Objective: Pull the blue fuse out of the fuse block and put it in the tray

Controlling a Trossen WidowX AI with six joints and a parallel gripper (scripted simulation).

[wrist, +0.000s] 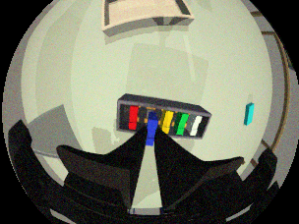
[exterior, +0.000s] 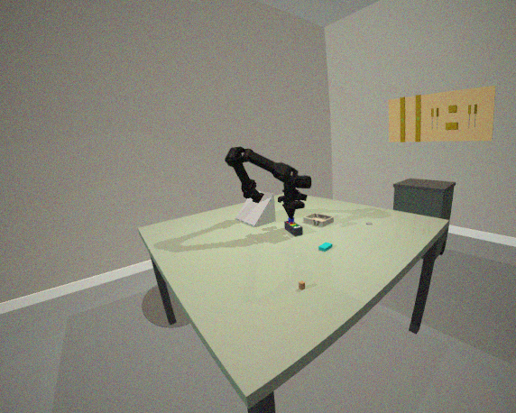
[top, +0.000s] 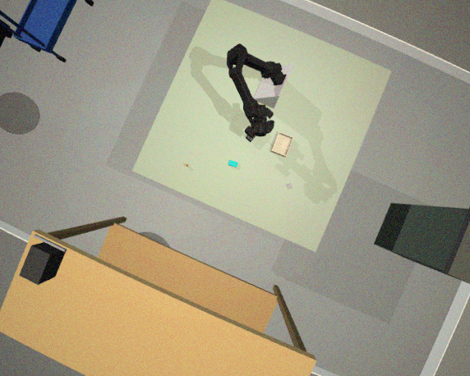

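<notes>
My gripper (exterior: 291,218) (wrist: 150,131) is shut on the blue fuse (exterior: 291,220) (wrist: 152,129). The fuse hangs upright below the fingertips, just above the fuse block (exterior: 294,231) (wrist: 164,103). In the wrist view, orange contacts of an uncovered slot show beside it. The red fuse (wrist: 133,118), yellow fuse (wrist: 167,122), green fuse (wrist: 182,124) and white fuse (wrist: 196,126) sit in the block. In the top view the arm hides the fuse and most of the block. The tray (top: 281,144) (exterior: 317,223) (wrist: 143,8) is empty and stands a short way from the block.
A turquoise block (top: 232,163) (exterior: 325,246) (wrist: 249,114) lies on the table. A small brown cylinder (top: 186,165) (exterior: 301,285) stands farther out. A small grey piece (top: 288,185) (exterior: 369,224) lies beyond the tray. A light wedge (top: 267,89) (exterior: 264,214) stands under the arm's base.
</notes>
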